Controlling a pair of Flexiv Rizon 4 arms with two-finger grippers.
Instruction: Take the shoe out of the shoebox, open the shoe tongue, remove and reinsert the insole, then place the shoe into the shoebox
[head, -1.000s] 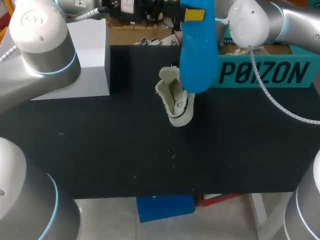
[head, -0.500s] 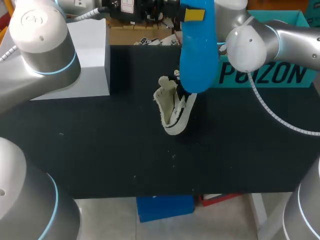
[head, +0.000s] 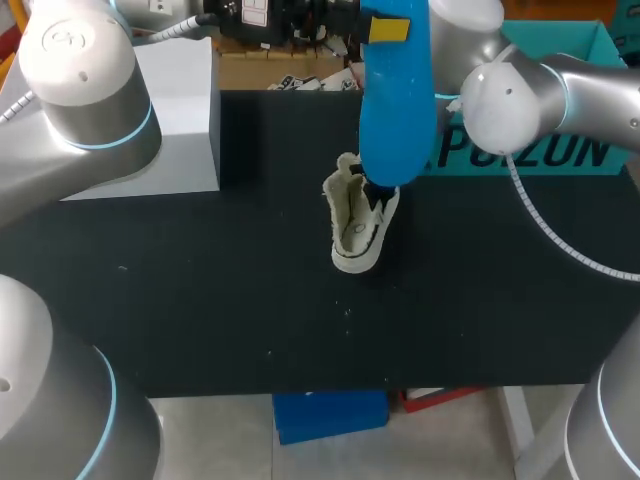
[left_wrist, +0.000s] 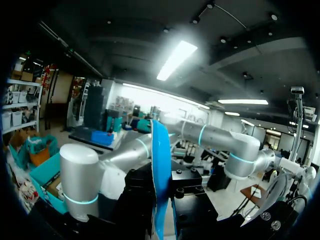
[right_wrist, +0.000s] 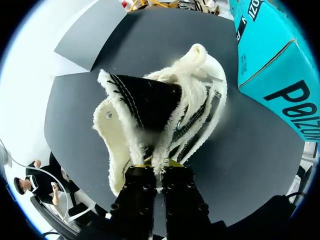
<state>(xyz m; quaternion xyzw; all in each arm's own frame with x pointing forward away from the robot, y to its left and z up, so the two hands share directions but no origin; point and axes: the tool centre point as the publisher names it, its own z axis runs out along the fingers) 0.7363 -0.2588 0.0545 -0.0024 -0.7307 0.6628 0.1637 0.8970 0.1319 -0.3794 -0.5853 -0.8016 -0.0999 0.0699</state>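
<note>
Your right gripper (right_wrist: 156, 169) is clenched on a fleecy flap of the shoe (right_wrist: 150, 115), held over the table (head: 200, 290) beside the shoebox (head: 565, 155), while your left gripper (left_wrist: 162, 197) grasps the blue insole (left_wrist: 160, 160) upright above it; the shoe looks light and limp, so take its stiffer sole rim.
</note>
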